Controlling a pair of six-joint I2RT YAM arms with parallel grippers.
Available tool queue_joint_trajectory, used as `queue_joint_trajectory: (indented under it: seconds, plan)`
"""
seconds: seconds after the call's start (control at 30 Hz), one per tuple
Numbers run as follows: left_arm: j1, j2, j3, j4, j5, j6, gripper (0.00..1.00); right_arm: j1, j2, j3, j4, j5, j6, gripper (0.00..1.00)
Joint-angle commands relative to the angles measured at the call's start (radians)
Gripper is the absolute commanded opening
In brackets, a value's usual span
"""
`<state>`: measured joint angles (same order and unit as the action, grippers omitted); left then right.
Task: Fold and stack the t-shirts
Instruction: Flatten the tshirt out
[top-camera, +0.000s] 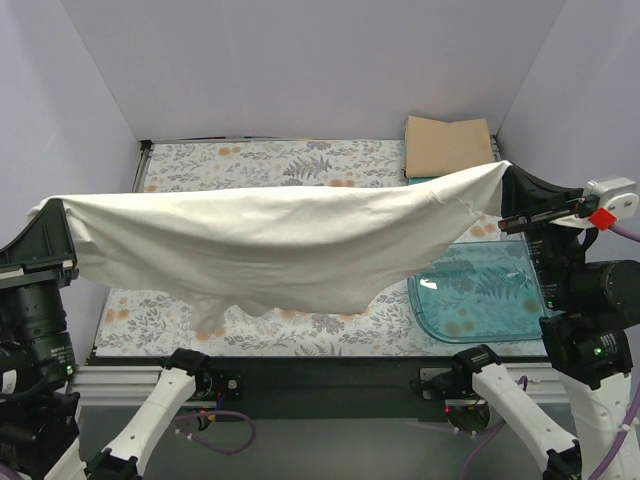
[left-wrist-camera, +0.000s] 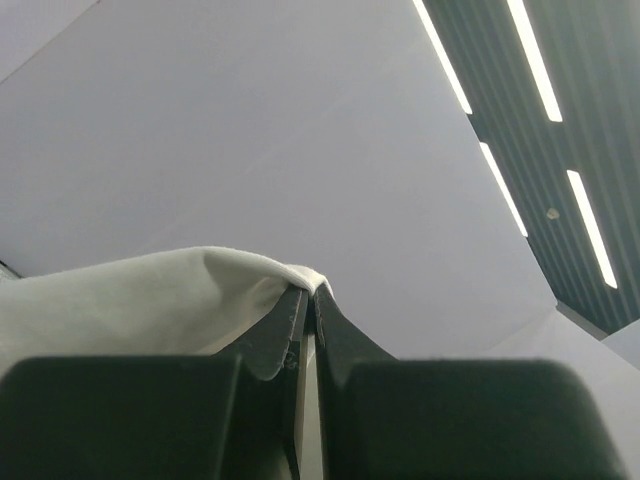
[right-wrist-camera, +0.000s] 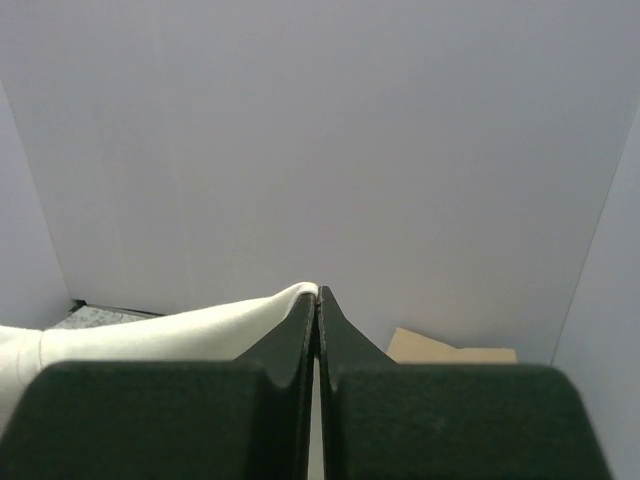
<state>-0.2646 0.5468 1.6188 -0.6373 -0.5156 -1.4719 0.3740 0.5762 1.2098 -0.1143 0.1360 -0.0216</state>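
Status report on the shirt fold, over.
Left gripper, right gripper both shut on off-white t-shirt. Shirt stretched aloft between them. Blue tub below, right side.

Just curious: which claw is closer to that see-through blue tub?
Right. The right gripper hangs raised near the tub's far side, pinching one end of the off-white shirt; the left gripper holds the other end, over on the opposite side.
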Motion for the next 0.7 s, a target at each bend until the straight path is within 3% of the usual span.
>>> queue_joint_trajectory:
  seconds: [0.0, 0.17, 0.3, 0.37, 0.43, 0.47, 0.5, 0.53, 0.57, 0.6, 0.63, 0.67]
  plan:
    - [0.005, 0.090, -0.042, 0.046, -0.079, 0.033, 0.00, -0.004, 0.036, 0.013, 0.031, -0.015, 0.008, 0.01]
    - [0.004, 0.244, -0.209, 0.142, -0.208, 0.055, 0.00, -0.004, 0.169, -0.050, 0.036, 0.052, -0.009, 0.01]
    - [0.010, 0.497, -0.275, 0.116, -0.323, 0.006, 0.00, -0.009, 0.348, -0.119, 0.073, 0.184, -0.031, 0.01]
    - [0.043, 0.645, -0.302, 0.117, -0.283, -0.017, 0.03, -0.049, 0.512, -0.125, 0.093, 0.202, -0.040, 0.01]
    - [0.085, 0.781, -0.316, 0.161, -0.197, -0.004, 0.28, -0.087, 0.706, -0.069, 0.088, 0.156, -0.040, 0.01]
    - [0.135, 0.826, -0.318, 0.168, -0.079, 0.002, 0.42, -0.111, 0.771, -0.046, 0.088, 0.148, -0.046, 0.01]
    - [0.157, 0.881, -0.292, 0.157, -0.033, -0.008, 0.65, -0.121, 0.831, -0.014, 0.061, 0.139, -0.057, 0.10]
    - [0.180, 0.927, -0.265, 0.128, 0.013, -0.030, 0.72, -0.124, 0.937, 0.029, 0.041, 0.145, -0.069, 0.25]
    - [0.200, 1.021, -0.223, 0.037, 0.043, -0.050, 0.75, -0.124, 0.982, 0.101, 0.016, 0.154, -0.090, 0.61]
    - [0.229, 1.059, -0.162, -0.004, 0.066, -0.065, 0.77, -0.124, 1.020, 0.141, -0.031, 0.172, -0.095, 0.72]
    - [0.238, 1.090, -0.134, -0.063, 0.066, -0.077, 0.78, -0.124, 1.072, 0.175, -0.056, 0.181, -0.095, 0.98]
    - [0.246, 1.122, -0.119, -0.080, 0.060, -0.080, 0.78, -0.124, 1.090, 0.225, -0.079, 0.188, -0.094, 0.98]
